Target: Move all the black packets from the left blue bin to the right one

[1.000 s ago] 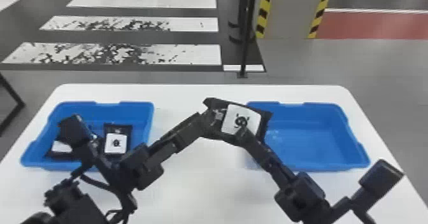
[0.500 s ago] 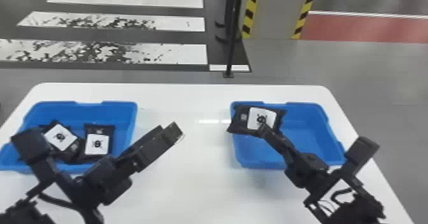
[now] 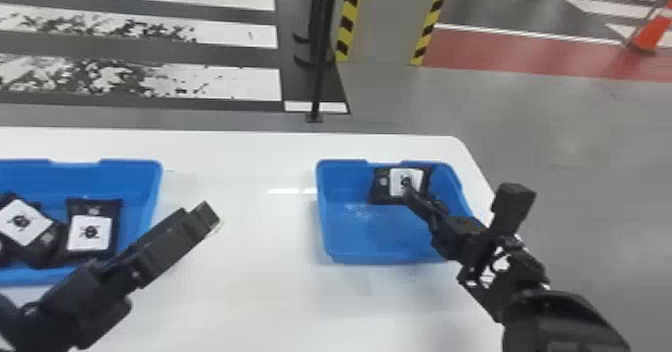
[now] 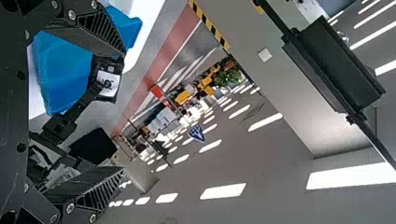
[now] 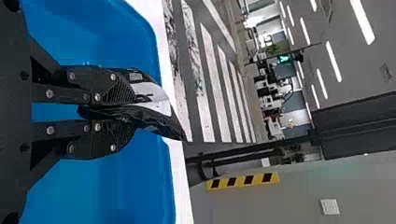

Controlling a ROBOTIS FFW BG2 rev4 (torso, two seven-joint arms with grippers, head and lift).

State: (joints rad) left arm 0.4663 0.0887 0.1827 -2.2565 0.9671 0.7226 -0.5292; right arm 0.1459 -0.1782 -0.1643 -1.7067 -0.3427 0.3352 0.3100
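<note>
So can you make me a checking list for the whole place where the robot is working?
Surface: white table, bearing both bins.
Job's things: left blue bin has at least two black packets; another packet is held over the right blue bin.
Clutter: nothing seen.
Grippers: left fingers open, nothing between them; right fingers closed on that other packet.
Cables: what looks like a thin dark loop on the left arm.
Surroundings: striped crossing, pillar, orange cone.

Striped crossing markings [image 3: 225, 83] span the head view's upper left; beyond the white desk [image 3: 240, 148], a red floor strip [image 3: 500, 53] crosses upper right, near an orange cone [image 3: 652, 33].
</note>
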